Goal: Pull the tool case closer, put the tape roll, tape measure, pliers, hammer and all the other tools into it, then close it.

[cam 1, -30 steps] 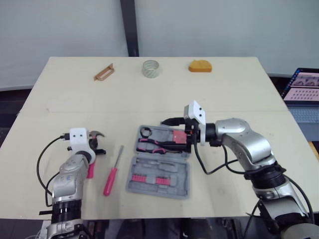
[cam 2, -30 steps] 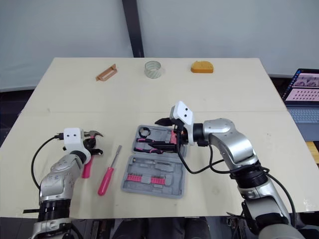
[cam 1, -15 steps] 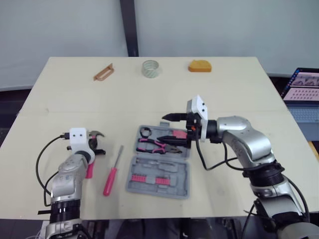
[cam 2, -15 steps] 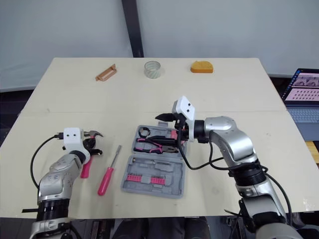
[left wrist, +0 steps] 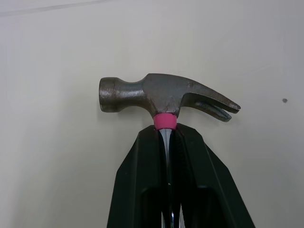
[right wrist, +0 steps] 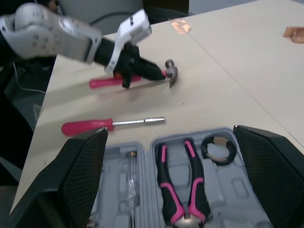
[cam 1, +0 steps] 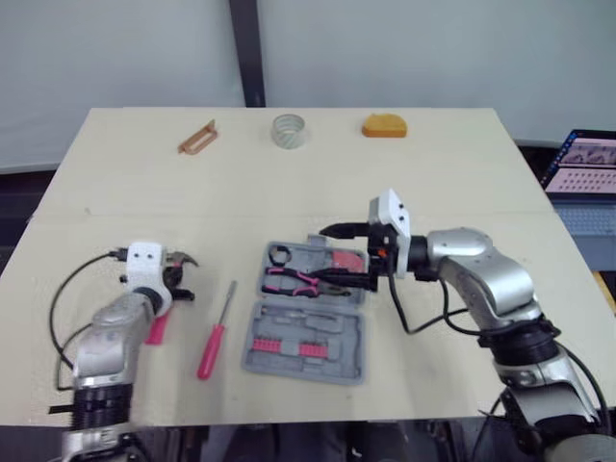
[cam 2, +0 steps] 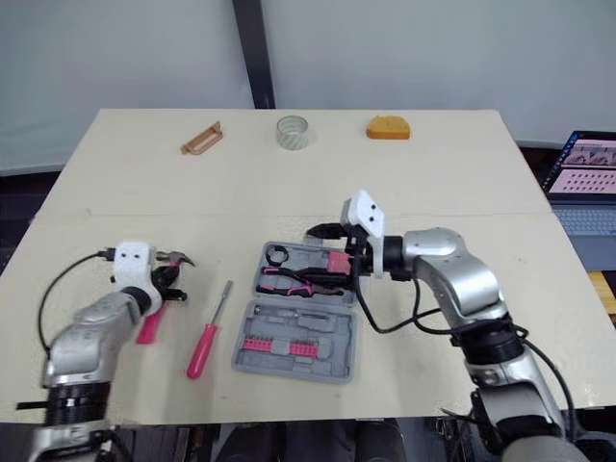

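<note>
1. Left eye view is showing one grey tool case [cam 1: 306, 345] lying open in the lower centre of the frame, on a pale table [cam 1: 452, 173].
2. One pair of pink-handled pliers [cam 1: 306, 281] is lying in the case's upper half. One small dark ring [cam 1: 280, 256] is sitting just beside them, in that half's upper-left corner.
3. The right gripper [cam 1: 340, 255] is hovering over the case's upper-right corner, its two black fingers spread wide and gripping nothing.
4. The left gripper [left wrist: 167, 135], at the lower left of the frame, is clamping one hammer [left wrist: 161, 95] by the neck just under the steel head. Whether the hammer is touching the table cannot be told.
5. One red-handled screwdriver [cam 1: 216, 332] is lying between the hammer and the case, apart from both.
6. Three things are sitting well apart from the case along the top of the frame: one brown flat piece [cam 1: 197, 139] at upper left, one clear tape roll [cam 1: 288, 131] at top centre, and one orange tape measure [cam 1: 384, 126] to its right.
7. One laptop [cam 1: 582, 166] is showing at the right edge.
</note>
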